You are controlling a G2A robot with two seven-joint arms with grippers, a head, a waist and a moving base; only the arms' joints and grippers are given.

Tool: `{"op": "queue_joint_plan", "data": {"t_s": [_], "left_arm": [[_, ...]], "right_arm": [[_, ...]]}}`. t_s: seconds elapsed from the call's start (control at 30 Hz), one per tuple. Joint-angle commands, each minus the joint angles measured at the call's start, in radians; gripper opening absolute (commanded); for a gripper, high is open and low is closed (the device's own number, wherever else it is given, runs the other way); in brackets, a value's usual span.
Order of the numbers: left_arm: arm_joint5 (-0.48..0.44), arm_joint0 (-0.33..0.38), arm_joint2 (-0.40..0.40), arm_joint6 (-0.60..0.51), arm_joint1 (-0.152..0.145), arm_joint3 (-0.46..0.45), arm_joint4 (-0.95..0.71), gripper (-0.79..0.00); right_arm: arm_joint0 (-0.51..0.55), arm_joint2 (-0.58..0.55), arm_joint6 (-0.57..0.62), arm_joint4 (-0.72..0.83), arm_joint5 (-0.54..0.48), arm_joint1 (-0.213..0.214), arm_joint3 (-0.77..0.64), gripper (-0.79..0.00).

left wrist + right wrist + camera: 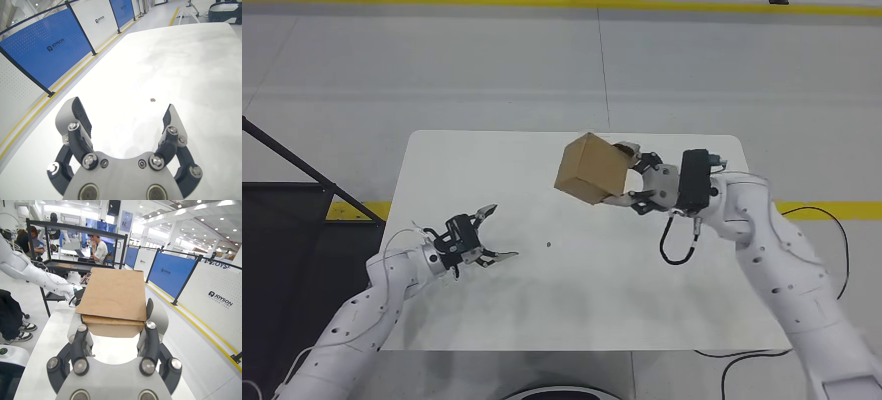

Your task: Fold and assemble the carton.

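A brown cardboard carton, folded into a box shape, hangs tilted above the far middle part of the white table. My right gripper is shut on the carton's edge; in the right wrist view the carton sits between the two fingers, with a folded flap facing the camera. My left gripper stands open well above the left part of the table, holding nothing. In the left wrist view its fingers are spread wide over the bare tabletop.
A tiny brown scrap lies on the table middle, a short way ahead of the left gripper, seen there as a scrap. A black cable loops off the right arm. A black frame stands left of the table.
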State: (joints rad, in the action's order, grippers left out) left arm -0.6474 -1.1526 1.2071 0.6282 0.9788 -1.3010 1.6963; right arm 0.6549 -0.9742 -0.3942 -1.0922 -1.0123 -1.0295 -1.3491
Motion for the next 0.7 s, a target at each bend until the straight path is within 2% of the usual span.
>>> {"op": "queue_joint_plan", "data": {"t_s": [0.0, 0.37, 0.47, 0.67], "left_arm": [[0.0, 0.001, -0.002, 0.001, 0.0, 0.0, 0.002, 0.0], [0.001, 0.006, -0.014, 0.004, 0.002, 0.008, 0.001, 0.0], [0.001, 0.007, -0.016, 0.007, 0.002, 0.009, -0.001, 0.0], [0.004, 0.006, -0.017, 0.008, 0.002, 0.006, 0.0, 0.0]], "right_arm": [[-0.01, -0.011, 0.005, 0.057, 0.0, 0.006, 0.0, -0.785], [-0.049, -0.07, 0.024, 0.408, 0.0, 0.023, 0.04, -0.785], [-0.052, -0.081, 0.03, 0.461, 0.0, 0.025, 0.039, -0.785], [-0.048, -0.081, 0.062, 0.475, 0.0, 0.031, 0.006, -0.785]]}}
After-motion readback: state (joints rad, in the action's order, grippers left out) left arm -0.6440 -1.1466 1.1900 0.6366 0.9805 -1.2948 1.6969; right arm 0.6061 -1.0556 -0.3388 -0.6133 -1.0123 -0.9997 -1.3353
